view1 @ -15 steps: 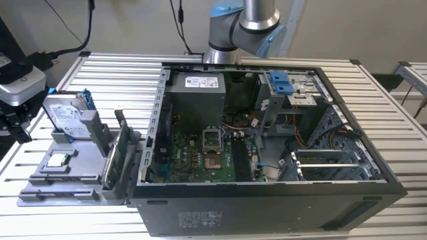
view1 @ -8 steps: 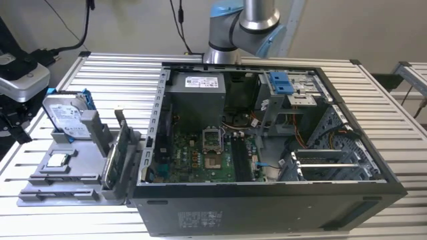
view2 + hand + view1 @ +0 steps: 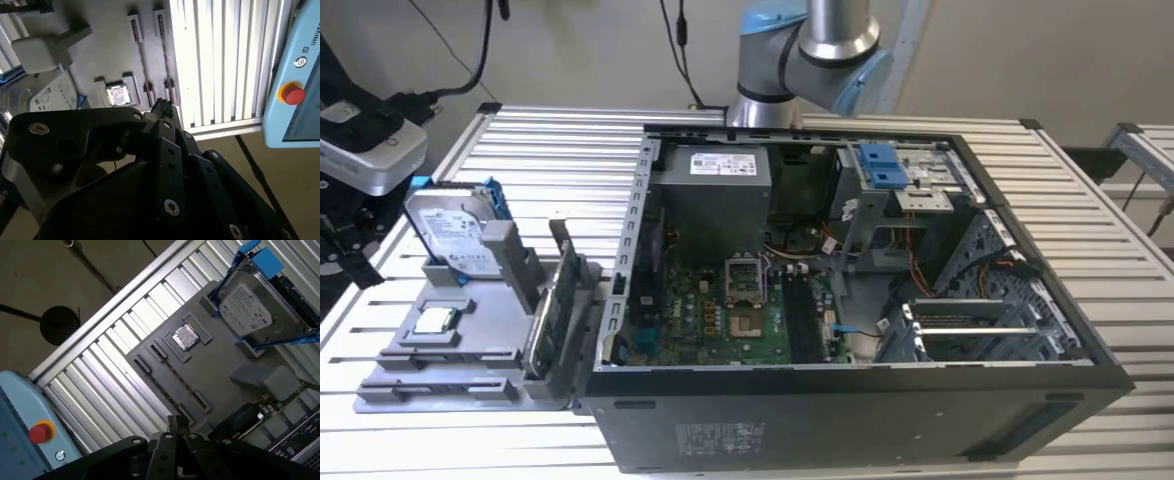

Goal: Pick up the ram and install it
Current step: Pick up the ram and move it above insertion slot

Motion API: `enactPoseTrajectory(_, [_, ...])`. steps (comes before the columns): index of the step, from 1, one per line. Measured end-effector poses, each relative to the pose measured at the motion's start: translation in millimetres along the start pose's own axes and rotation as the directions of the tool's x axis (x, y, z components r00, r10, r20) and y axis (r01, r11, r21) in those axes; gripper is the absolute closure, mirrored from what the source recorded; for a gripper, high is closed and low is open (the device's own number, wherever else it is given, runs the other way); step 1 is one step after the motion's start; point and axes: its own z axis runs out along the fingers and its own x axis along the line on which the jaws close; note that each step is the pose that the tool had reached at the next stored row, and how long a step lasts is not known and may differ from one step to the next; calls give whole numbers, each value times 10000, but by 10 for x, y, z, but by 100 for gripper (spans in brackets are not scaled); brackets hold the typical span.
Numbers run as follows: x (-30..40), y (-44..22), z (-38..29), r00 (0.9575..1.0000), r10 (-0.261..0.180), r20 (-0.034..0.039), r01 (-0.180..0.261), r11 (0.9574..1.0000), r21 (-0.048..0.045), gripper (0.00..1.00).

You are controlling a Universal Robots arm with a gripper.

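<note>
Tool point(image 3: 162, 107) hangs above the grey parts tray point(image 3: 100, 45).

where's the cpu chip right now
On the exterior view's left, the chip lies flat on the grey tray outside the case, between the upright hard drive and the tray's near edge.

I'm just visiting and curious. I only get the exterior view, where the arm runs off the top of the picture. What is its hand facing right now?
Observer: Both wrist views look at the grey holder tray, and the black gripper points toward it.
Operator: What's in it?
Observer: Two ram sticks sit on edge in parallel slots beside the processor chip.
Operator: Anything else nearby?
Observer: A light-blue pendant with a red button.
</note>
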Motion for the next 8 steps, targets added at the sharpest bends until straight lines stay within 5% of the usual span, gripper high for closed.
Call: enactPoseTrajectory(8, [-1, 1, 0, 9972, -749, -36, 750, 9972, 31, 89])
